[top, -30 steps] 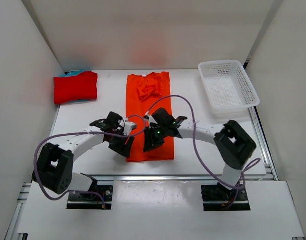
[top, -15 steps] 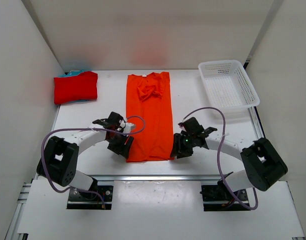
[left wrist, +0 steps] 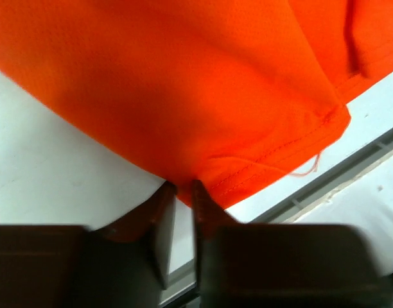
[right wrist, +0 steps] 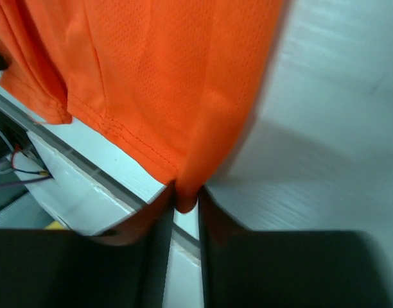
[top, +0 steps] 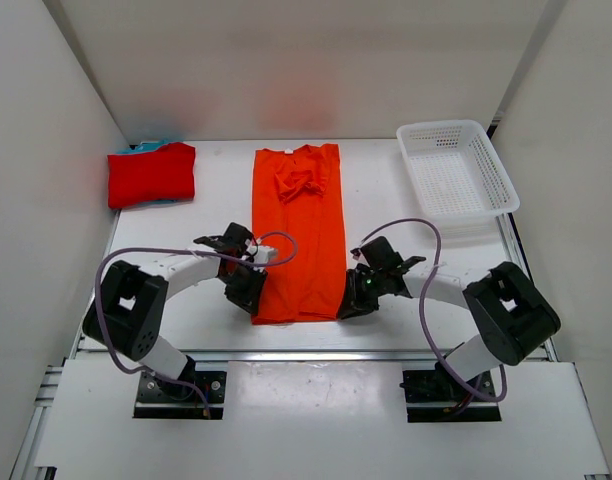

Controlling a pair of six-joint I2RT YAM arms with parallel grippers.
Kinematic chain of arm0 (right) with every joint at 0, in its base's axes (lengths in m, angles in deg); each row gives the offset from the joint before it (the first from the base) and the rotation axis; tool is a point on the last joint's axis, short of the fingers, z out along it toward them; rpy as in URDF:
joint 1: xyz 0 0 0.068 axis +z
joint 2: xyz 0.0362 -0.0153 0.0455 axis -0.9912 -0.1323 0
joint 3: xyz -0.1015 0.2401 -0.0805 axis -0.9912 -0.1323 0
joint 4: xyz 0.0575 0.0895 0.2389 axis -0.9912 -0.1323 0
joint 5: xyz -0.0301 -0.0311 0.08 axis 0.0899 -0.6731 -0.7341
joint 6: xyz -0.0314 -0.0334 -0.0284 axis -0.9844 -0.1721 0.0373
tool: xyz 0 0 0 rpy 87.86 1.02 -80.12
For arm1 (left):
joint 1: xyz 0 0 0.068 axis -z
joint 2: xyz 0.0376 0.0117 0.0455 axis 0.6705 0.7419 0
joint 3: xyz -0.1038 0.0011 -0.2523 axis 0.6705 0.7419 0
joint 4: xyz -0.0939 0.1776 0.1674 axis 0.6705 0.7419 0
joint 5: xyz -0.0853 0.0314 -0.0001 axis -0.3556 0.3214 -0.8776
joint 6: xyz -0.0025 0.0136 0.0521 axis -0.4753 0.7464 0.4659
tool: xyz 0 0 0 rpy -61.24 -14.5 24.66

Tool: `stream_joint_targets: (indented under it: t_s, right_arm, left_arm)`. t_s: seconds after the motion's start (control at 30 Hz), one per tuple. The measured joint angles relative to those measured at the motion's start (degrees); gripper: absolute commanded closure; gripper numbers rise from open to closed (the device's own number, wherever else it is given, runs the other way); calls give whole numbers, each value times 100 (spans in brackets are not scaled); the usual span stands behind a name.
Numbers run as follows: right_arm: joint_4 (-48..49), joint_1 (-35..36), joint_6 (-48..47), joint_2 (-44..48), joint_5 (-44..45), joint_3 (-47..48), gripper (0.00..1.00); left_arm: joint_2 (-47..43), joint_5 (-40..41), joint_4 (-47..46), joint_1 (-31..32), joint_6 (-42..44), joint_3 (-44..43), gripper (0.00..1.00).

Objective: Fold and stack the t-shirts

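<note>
My left claw (left wrist: 183,189), nearly closed, pinches the near-left hem corner of the orange t-shirt (top: 298,215). My right claw (right wrist: 185,196) pinches the near-right corner likewise. The shirt lies lengthwise on the middle of the surface (top: 406,260). At far left, the folded red t-shirt (top: 151,176) rests on the teal-blue t-shirt (top: 144,147).
</note>
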Motion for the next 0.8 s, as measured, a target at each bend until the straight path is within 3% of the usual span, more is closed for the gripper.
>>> stream_joint_targets:
  t_s: [0.07,0.17,0.33,0.47,0.63,0.8]
  right_arm:
    - [76,-114,28,-33,-68,-42,100]
    - [103,-295,22,-33,-129,-74,100]
    - [-240,-479,-278,-33,-295,168,100]
    - [-660,-684,-575,-33,-505,927,100]
    - [-855,-1082,-898,-334,-785,2087,100]
    - [-1091,-1521,-1207,-1493,-1060,3486,100]
  left_arm:
    - [131,-81,-15,-17,4,-55,88]
    - [282,-181,39,0,-9,-160,100]
    - [518,-219,313,35,103,-470,100]
    - [651,-214,710,-81,295,-1032,100]
    - [881,-212,1023,-332,470,-2258,100]
    - [1587,-273,1102,-807,466,-3674,100]
